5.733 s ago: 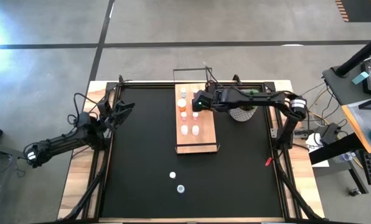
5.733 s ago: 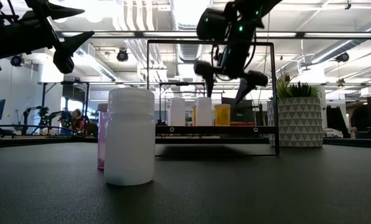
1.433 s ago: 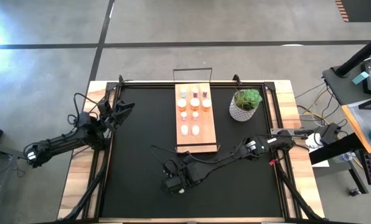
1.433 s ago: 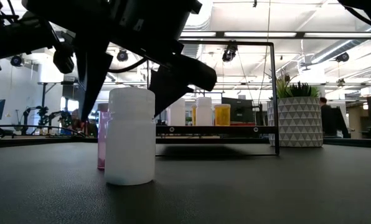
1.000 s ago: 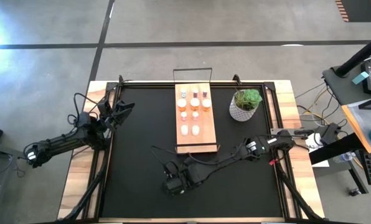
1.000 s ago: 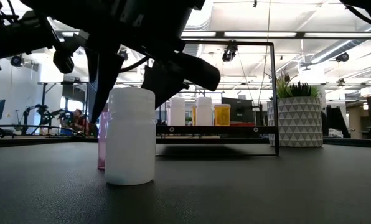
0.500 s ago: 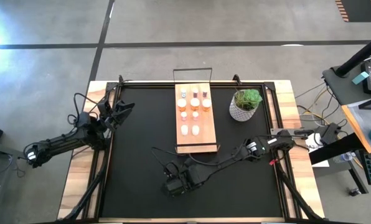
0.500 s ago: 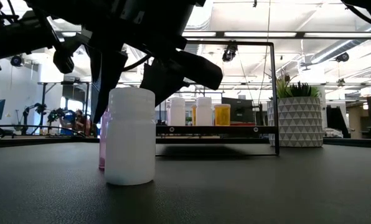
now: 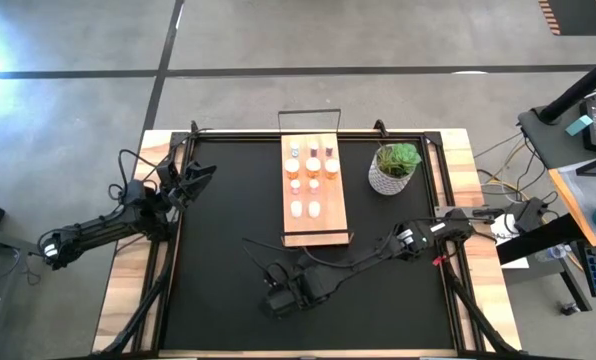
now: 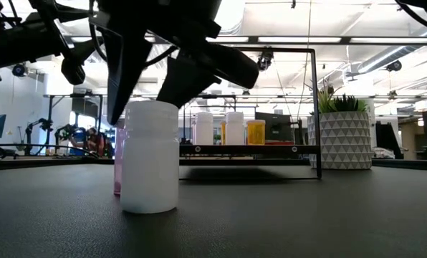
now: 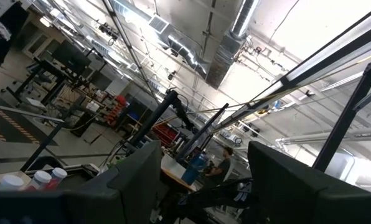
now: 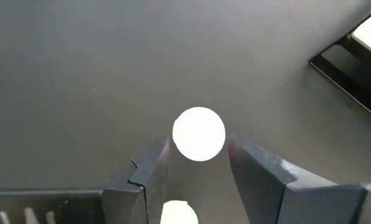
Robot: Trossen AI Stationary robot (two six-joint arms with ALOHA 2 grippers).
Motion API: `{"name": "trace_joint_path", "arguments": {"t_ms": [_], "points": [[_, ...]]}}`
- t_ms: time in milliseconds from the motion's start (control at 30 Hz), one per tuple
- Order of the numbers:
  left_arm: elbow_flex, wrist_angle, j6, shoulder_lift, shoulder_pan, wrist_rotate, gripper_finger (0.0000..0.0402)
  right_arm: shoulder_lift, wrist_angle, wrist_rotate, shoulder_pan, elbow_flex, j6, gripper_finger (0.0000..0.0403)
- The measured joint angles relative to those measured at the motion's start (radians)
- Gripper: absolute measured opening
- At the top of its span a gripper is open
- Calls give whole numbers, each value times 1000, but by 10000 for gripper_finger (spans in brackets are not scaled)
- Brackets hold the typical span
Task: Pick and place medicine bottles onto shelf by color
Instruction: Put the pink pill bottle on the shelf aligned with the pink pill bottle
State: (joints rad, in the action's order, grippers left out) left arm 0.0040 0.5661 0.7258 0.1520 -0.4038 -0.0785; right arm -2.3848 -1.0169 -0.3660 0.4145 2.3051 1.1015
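Our right pincer (image 12: 198,168) narrowly straddled the white-capped bottle (image 12: 198,134); an off-centre squeeze risked toppling it.

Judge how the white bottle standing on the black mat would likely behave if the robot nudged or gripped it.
The white bottle stands taller than wide, so a high nudge may tip it. Its round body would probably roll once down. Its smooth plastic-looking sides might slip in a loose grip.
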Motion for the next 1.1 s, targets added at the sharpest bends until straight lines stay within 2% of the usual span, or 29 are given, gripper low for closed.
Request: {"name": "trace_joint_path", "arguments": {"t_ms": [400, 733, 1100], "points": [[0, 0, 0, 0, 0, 0, 224, 0, 5, 0, 0, -29, 1, 153], [0, 0, 0, 0, 0, 0, 224, 0, 30, 0, -2, -30, -2, 85], [0, 0, 0, 0, 0, 0, 224, 0, 31, -1, -2, -24, -2, 78]]}}
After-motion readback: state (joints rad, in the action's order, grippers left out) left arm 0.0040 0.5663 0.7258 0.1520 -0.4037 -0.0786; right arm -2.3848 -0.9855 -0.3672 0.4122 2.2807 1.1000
